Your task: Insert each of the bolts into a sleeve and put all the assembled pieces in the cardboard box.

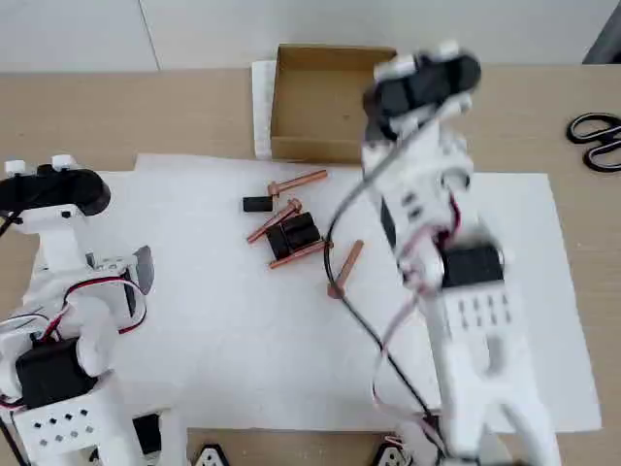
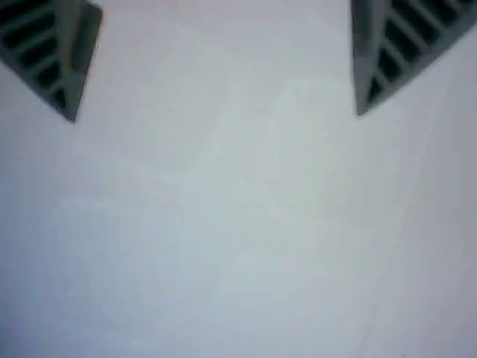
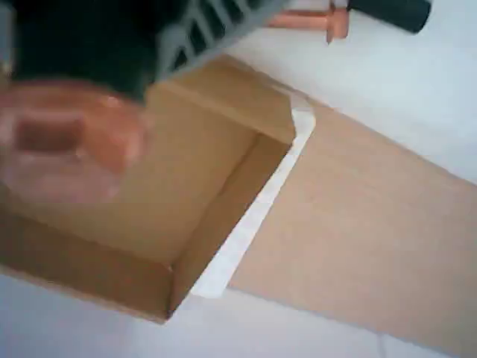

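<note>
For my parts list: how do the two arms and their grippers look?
The left arm and right arm have white shells, black motors, and red, white and black cables. The left gripper has grey pointed fingers with slatted ribs.

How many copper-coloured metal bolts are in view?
5 bolts. Four lie on the white paper. One, blurred, is in the right gripper above the brown cardboard box. Others possibly hidden.

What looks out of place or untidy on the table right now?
Nothing is damaged or spilled. The bolts and sleeves lie in a loose heap at odd angles. One bolt lies apart beside a black cable, and scissors lie on the table far aside.
</note>
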`<state>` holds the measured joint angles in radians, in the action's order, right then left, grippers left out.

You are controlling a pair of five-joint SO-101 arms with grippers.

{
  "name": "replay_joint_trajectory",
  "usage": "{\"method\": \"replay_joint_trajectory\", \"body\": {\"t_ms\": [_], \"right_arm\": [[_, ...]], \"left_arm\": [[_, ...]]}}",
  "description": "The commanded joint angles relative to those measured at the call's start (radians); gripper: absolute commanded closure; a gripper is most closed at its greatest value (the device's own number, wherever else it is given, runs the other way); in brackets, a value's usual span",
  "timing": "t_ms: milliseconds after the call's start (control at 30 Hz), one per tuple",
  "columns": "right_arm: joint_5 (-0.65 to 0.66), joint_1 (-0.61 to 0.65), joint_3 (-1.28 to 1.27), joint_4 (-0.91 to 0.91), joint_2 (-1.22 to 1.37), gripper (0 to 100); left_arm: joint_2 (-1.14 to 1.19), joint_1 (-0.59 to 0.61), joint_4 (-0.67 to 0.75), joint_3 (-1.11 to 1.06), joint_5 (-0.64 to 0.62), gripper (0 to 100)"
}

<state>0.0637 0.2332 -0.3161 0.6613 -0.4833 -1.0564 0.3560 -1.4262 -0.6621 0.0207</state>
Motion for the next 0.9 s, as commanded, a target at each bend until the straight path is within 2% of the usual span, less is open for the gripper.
{"method": "replay_joint_trajectory", "body": {"t_ms": [0, 300, 467, 600, 667, 800, 867], "right_arm": [[0.003, -0.022, 0.367, -0.007, 0.355, 99.5], [0.002, -0.031, 0.933, -0.041, 1.004, 99.5], [0.003, -0.031, 1.143, -0.039, 1.231, 99.5], [0.008, -0.039, 1.218, -0.038, 1.339, 99.1], [0.008, -0.041, 1.22, -0.036, 1.366, 94.4], [0.008, -0.039, 1.221, 0.025, 1.383, 77.3], [0.008, -0.039, 1.221, 0.038, 1.385, 72.7]], "left_arm": [[-0.009, 0.005, -0.006, 0.004, 0.009, 77], [-0.009, 0.005, -0.006, 0.001, 0.009, 77], [-0.009, 0.005, -0.006, 0.001, 0.009, 77], [-0.009, 0.005, -0.008, -0.001, 0.009, 77], [-0.009, 0.005, -0.008, -0.001, 0.009, 77], [-0.009, 0.005, -0.008, -0.001, 0.009, 77], [-0.009, 0.003, -0.008, -0.001, 0.009, 77]]}}
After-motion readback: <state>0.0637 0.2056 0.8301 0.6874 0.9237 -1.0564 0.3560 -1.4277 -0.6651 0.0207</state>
